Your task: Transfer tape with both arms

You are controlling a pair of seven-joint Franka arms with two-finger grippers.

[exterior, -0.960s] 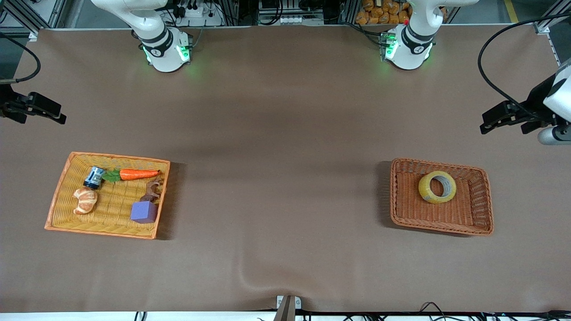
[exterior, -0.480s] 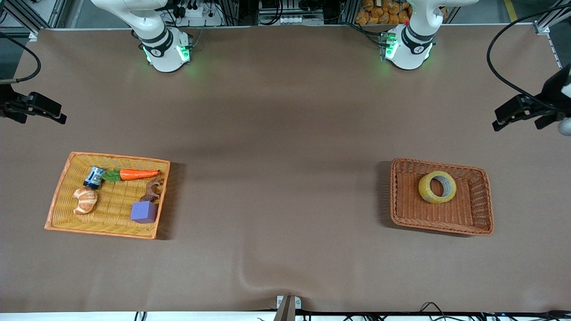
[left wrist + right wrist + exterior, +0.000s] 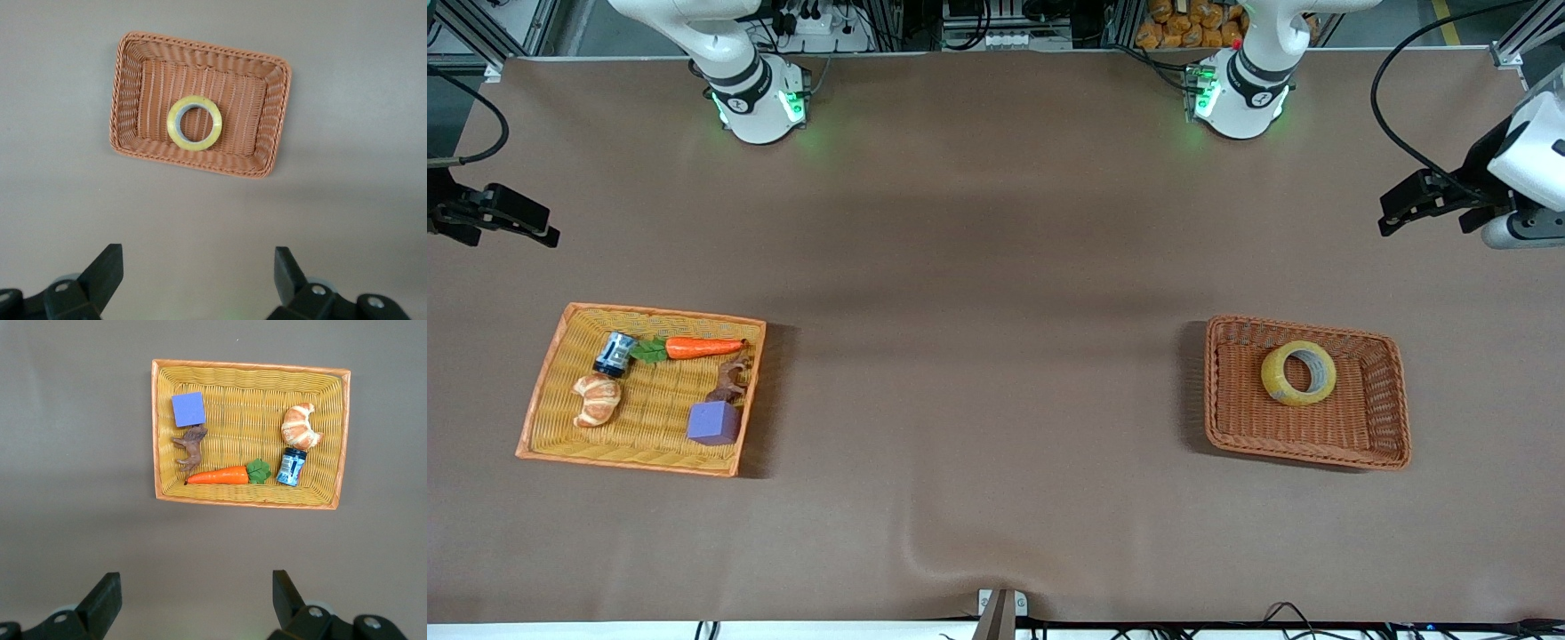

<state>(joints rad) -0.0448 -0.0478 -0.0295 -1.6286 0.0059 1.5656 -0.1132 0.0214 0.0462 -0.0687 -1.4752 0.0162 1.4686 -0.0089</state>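
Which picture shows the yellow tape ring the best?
The left wrist view: it looks straight down on the tape, showing its whole ring in the brown basket. The front view shows it smaller and slanted. The right wrist view misses it.

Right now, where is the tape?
The tape lies flat in the brown basket toward the left arm's end of the table, alone there; the left gripper is up over bare table.

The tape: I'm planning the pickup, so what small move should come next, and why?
Probably bring the left gripper, jaws open, over the tape. The tape lies flat and unheld in the brown basket, and that gripper hangs off toward the table's edge. The right gripper waits.
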